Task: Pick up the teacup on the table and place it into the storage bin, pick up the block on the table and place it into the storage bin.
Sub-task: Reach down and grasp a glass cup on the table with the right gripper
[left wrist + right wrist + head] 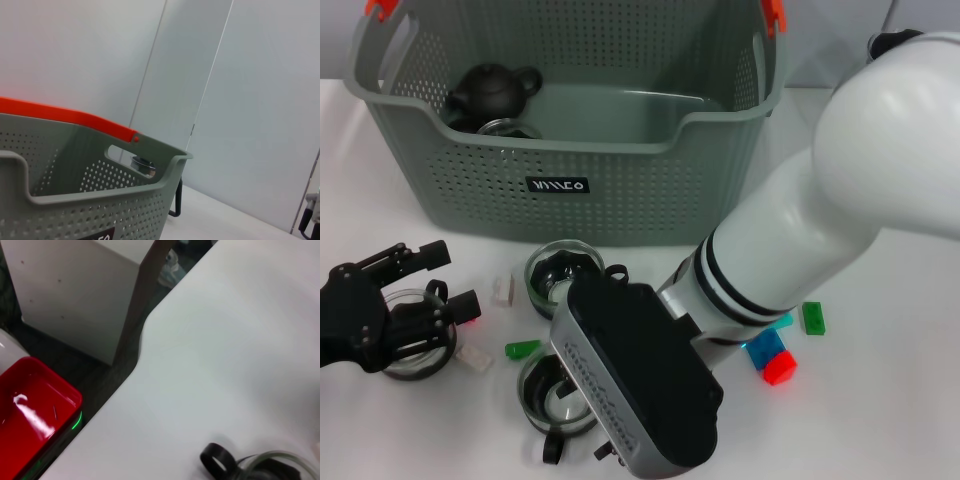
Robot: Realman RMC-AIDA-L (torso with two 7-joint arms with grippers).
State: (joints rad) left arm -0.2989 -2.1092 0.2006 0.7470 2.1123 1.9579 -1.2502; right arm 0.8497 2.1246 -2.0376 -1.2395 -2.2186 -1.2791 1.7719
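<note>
Left claw [445, 290] spread above clear glass teacup [417, 345], not closed; fragile, slippery, best gripped across rim. Right claw open.

Storage bin [620, 190]: grey-green plastic, walls dotted all over with small round holes; orange handle clips [775, 12]; black label [557, 185] with white lettering
Teapot [492, 90] inside bin: matt black
Desk [880, 420]: plain white
Teacups [563, 275]: clear glass, dark greenish tint, black handles
Blocks: one green [814, 317], one green [523, 349], one red [779, 368] against a cyan-blue one [765, 346], two translucent whitish [502, 291]
Left gripper [390, 310]: black
Right arm [820, 230]: glossy white with black rings; wrist housing black, silver trim
Right wrist view: red tray [30, 410], green glowing edge
</note>
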